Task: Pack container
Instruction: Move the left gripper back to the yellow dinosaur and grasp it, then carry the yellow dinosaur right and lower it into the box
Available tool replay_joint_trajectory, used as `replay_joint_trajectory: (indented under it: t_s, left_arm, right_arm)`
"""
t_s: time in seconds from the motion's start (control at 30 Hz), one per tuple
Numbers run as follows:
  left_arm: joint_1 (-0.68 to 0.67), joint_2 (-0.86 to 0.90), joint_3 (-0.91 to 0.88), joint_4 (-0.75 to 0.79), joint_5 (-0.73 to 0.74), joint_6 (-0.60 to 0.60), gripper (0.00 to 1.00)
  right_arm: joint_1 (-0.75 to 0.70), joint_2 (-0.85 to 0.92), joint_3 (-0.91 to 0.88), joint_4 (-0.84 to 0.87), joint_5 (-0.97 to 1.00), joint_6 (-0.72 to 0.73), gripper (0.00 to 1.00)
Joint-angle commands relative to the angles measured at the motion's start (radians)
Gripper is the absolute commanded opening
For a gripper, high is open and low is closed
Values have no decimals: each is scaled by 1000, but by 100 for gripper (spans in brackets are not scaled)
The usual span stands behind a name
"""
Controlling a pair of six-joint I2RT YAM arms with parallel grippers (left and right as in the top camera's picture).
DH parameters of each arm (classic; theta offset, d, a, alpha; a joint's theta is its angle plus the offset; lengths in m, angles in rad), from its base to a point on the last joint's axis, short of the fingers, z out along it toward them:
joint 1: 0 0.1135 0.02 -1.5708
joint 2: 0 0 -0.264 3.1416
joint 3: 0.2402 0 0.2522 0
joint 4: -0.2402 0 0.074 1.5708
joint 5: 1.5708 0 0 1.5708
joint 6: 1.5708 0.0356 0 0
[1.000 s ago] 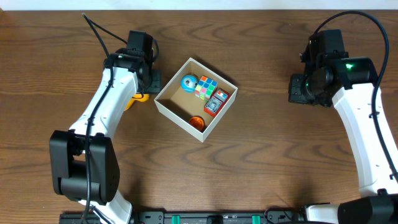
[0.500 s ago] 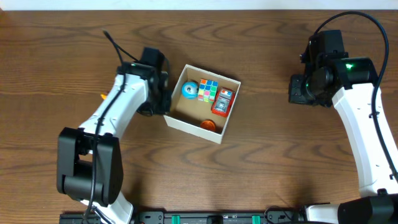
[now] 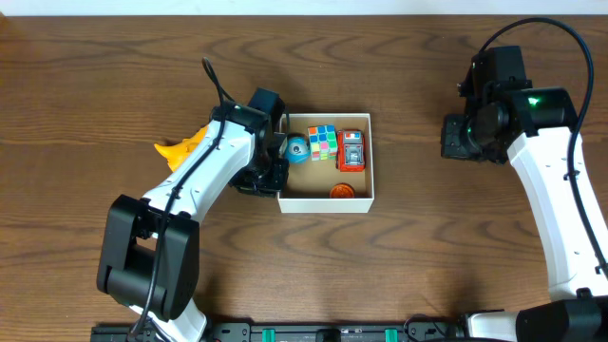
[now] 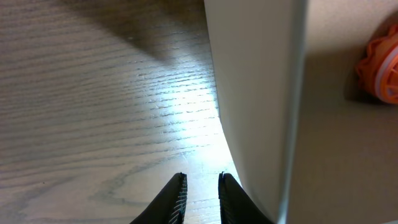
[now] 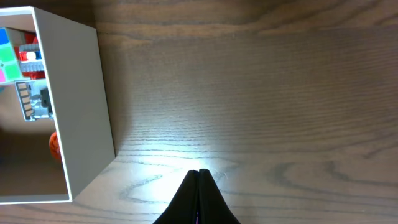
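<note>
left gripper (image 4: 200,180): fingers nearly together with nothing between them, tips low over the table (image 3: 427,256), at the container's outer left wall; can't tell if touching.
container (image 3: 323,202): mid-table, square to the table edges. A second ago it sat cornerwise and further left, so it looks shoved right and turned by the left arm (image 3: 204,176).
inside: blue ball (image 3: 297,147), colour cube (image 3: 322,142) and red toy car (image 3: 352,150) along the far side, orange disc (image 3: 342,191) at the near wall. All stayed in through the slide.
yellow toy (image 3: 180,150): out on the table left of the left arm, well apart from the container. It was mostly hidden under the arm a second ago.
right gripper (image 5: 198,186): fingers together, empty, over bare wood right of the container, unmoved.
task read: four toys packed, the yellow one likely still to go. The shove widened the gap, so a pick means reopening the fingers and reaching back left.
</note>
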Motion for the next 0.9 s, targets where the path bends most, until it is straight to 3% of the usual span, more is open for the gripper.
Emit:
replay_joint_trajectory:
  t_s: [0.0, 0.13, 0.2, 0.3, 0.4, 0.43, 0.57, 0.7, 0.87]
  left_arm:
    - [6, 9, -1, -10, -52, -18, 21]
    - [39, -8, 4, -13, -175, -23, 23]
    - [71, -25, 19, -13, -185, -22, 41]
    - [128, -68, 47, -13, -216, -21, 48]
    - [184, -127, 75, -9, -290, -7, 75]
    - [206, -154, 80, 5, -302, 43, 83]
    - [266, -193, 80, 47, -299, 257, 99]
    - [313, -168, 75, 36, -251, 554, 98]
    - [362, -103, 74, 82, -251, 773, 98]
  right_arm:
    - [-2, 4, -5, -7, -3, -31, 1]
    - [-2, 4, -5, -7, -3, -54, 1]
    - [-2, 4, -5, -4, -3, -63, 1]
    - [-2, 4, -5, 4, -3, -62, 1]
    - [-2, 4, -6, 7, -4, -62, 2]
    - [-2, 4, -6, 7, -4, -62, 2]
    - [-2, 4, -6, 7, -4, -62, 2]
    - [-2, 4, -6, 4, -4, -62, 2]
    - [-2, 4, -6, 3, -3, -61, 2]
